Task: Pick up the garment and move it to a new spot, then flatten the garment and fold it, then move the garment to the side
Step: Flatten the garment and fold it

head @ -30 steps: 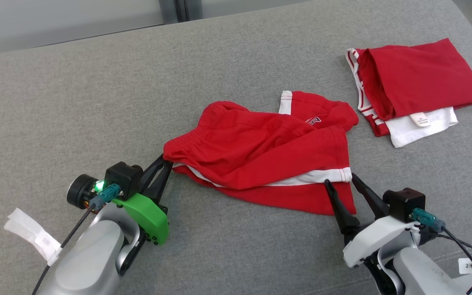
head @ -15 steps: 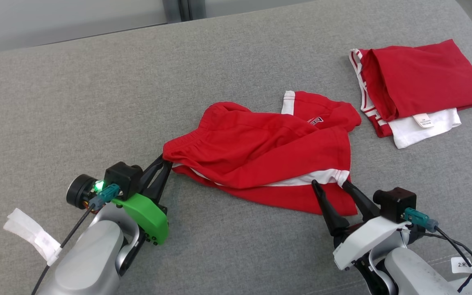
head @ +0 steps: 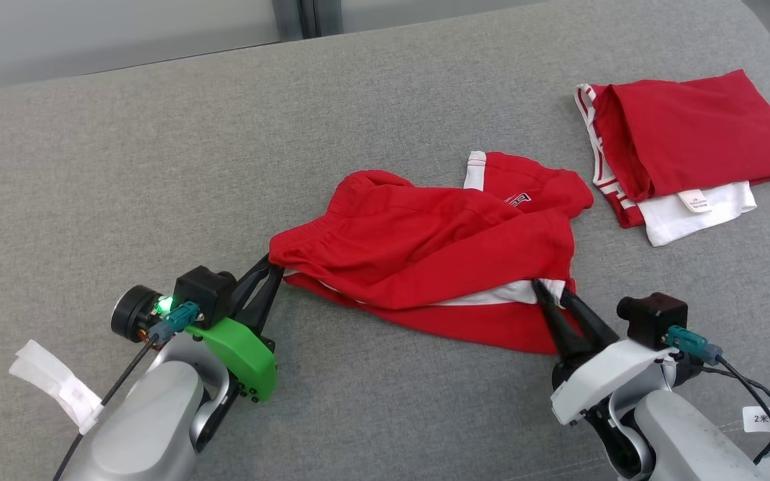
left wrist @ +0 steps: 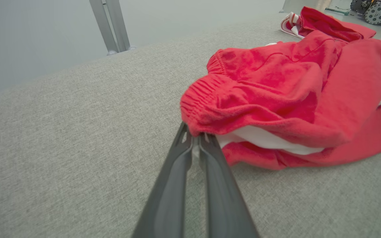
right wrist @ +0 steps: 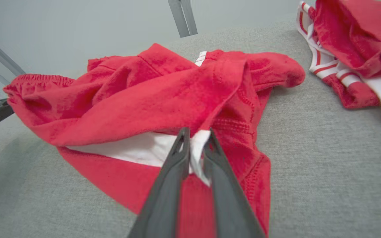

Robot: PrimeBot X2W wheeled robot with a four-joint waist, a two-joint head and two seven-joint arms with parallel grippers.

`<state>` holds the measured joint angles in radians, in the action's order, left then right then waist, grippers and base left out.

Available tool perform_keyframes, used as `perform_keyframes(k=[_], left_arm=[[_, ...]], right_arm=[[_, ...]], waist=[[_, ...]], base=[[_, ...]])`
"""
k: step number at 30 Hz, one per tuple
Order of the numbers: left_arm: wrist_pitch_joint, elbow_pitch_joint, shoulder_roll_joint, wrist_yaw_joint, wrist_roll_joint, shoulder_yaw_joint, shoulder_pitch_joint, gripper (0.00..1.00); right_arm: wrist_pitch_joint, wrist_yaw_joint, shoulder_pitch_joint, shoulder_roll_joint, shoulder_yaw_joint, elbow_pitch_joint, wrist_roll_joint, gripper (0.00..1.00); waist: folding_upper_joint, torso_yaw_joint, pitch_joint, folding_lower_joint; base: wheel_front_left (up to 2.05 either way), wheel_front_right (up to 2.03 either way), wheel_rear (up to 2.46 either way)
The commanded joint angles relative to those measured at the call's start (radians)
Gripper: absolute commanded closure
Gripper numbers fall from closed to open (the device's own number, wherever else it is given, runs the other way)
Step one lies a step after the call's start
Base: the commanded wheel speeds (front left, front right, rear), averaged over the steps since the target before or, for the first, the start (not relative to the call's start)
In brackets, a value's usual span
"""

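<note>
White hem of red shorts (head: 425, 257) just clamped by right gripper (head: 551, 292), lower right; waistband pinched shut in left gripper (head: 273, 268); flattening likely enabled.

Left gripper (head: 275, 268), right gripper (head: 551, 291) (both clamped)

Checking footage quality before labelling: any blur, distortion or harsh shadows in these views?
Head view: sharp, evenly lit, only a soft shadow under the shorts. Left wrist view: left gripper blurs toward the bottom edge; wide-angle stretch. Right wrist view: right gripper likewise soft near the lens.
</note>
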<state>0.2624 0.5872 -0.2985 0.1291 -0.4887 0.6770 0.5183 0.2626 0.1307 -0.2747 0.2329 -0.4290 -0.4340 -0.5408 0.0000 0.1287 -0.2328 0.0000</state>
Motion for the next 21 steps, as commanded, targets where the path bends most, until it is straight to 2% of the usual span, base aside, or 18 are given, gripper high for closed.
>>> perform_keyframes(k=[1,5,11,15,21], left_arm=[[0.003,0.0,-0.012,0.002,0.001,0.0,-0.012,1.0],[0.003,-0.011,-0.01,0.002,-0.029,-0.016,-0.016,1.0],[-0.008,-0.066,-0.04,0.002,-0.066,0.001,0.026,1.0],[-0.058,-0.137,-0.081,0.002,-0.123,-0.003,0.08,1.0],[-0.17,-0.263,-0.142,0.001,-0.194,-0.038,0.19,1.0]], right_arm=[[0.003,0.0,-0.004,0.017,0.008,0.013,0.008,1.0],[0.003,0.0,0.019,0.035,0.02,0.075,-0.011,1.0],[0.003,0.0,0.006,0.092,0.045,0.193,-0.043,1.0],[-0.004,0.0,-0.048,0.154,0.037,0.253,-0.047,1.0],[-0.069,0.0,-0.194,0.229,0.048,0.335,-0.085,1.0]], waist=[[0.0,-0.004,0.007,0.0],[0.0,-0.01,0.025,0.0],[0.0,-0.019,0.058,0.0],[0.0,-0.025,0.084,0.0],[0.0,-0.036,0.124,0.0]], base=[[0.0,0.0,0.0],[0.0,0.0,0.0],[0.0,0.0,0.0],[0.0,0.0,0.0],[0.0,0.0,0.0]])
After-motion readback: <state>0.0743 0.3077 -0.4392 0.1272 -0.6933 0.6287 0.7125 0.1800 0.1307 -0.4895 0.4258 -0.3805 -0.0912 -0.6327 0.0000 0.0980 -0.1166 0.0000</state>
